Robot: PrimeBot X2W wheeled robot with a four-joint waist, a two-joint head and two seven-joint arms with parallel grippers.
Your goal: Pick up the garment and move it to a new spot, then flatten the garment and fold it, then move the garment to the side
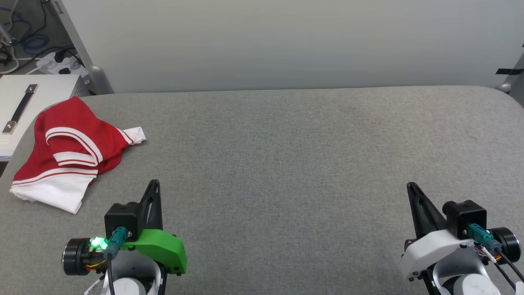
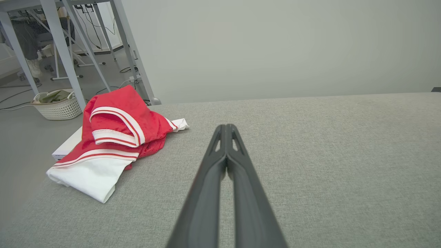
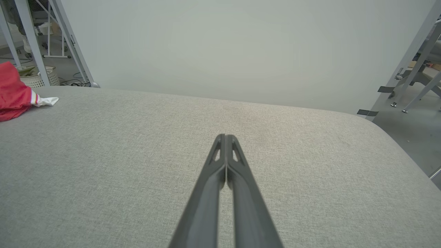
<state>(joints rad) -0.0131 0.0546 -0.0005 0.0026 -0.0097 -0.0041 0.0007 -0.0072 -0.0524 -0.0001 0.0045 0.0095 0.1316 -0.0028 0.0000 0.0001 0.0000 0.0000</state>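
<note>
Lying crumpled at the far-left corner of the grey table [image 1: 286,164]: the shirt [image 1: 69,151], red with a white sleeve and striped trim. Left gripper [image 1: 154,183] sits near it but not touching, fingers pressed together, empty. Right gripper [image 1: 410,185] is well apart on the opposite side, also clamped on nothing.

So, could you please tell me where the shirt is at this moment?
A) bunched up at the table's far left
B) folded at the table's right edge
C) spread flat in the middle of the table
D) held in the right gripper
A: the shirt lies crumpled at the far left of the table.
</note>
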